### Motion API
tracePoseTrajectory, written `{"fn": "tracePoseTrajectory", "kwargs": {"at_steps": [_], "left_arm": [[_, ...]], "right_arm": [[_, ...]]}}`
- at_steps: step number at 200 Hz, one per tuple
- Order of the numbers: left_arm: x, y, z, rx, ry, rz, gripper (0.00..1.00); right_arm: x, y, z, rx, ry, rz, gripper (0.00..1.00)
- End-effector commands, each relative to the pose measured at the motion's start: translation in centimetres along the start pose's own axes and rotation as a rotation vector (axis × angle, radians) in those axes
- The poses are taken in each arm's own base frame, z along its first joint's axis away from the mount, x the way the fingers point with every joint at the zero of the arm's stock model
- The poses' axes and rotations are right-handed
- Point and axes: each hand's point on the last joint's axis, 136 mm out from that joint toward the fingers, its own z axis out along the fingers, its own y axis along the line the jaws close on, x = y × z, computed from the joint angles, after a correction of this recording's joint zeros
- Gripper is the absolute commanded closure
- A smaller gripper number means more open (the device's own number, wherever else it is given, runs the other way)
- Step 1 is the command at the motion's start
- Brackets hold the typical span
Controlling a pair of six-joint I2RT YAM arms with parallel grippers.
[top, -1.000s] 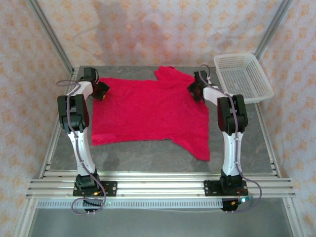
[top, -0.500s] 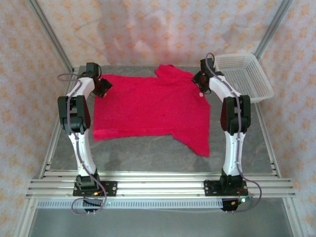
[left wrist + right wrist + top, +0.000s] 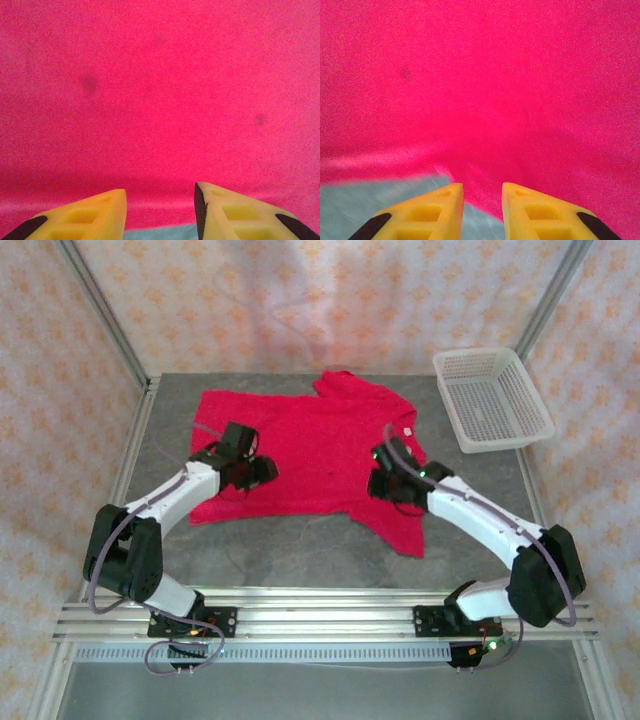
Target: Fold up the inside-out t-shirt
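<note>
While the left hand and right hand are held apart over the bright red cloth t-shirt, its slanting hem may be missed

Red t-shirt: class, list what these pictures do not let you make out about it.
- Top view: the t-shirt cloth beneath the left gripper and the right gripper, hidden by the wrists.
- Top view: the pale tag, too small to read.
- Both wrist views: the shirt's outline, cut off by the picture edges.
</note>
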Motion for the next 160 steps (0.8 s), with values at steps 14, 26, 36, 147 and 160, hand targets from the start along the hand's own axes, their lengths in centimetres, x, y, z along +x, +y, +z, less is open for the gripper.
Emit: {"fn": "tracePoseTrajectory", "kwargs": {"at_steps": [14,26,36,147,160], "left_arm": [[0.1,0.7,-0.5,0.000,-0.056,0.007,0.59],[0.3,0.9,-0.5,-0.008,-0.050,0.011,0.60],[0.5,1.1,-0.5,-0.011,-0.044,0.017,0.60],[-0.2,8.0,-2.2,-0.057,-0.065,-0.158,0.59],[-0.2,8.0,-2.1,-0.054,-0.060,-0.159,0.60]], "right_arm": [[5.0,-1.1,0.1,0.118,0.036,-0.150,0.69],[5.7,-0.9,0.6,0.138,0.040,-0.202,0.66],[5.9,-1.0,1.0,0.175,0.032,-0.248,0.65],[7.3,-2.2,6.1,0.321,0.092,-0.363,0.70],[7.4,-2.3,6.4,0.330,0.099,-0.367,0.75]]}}
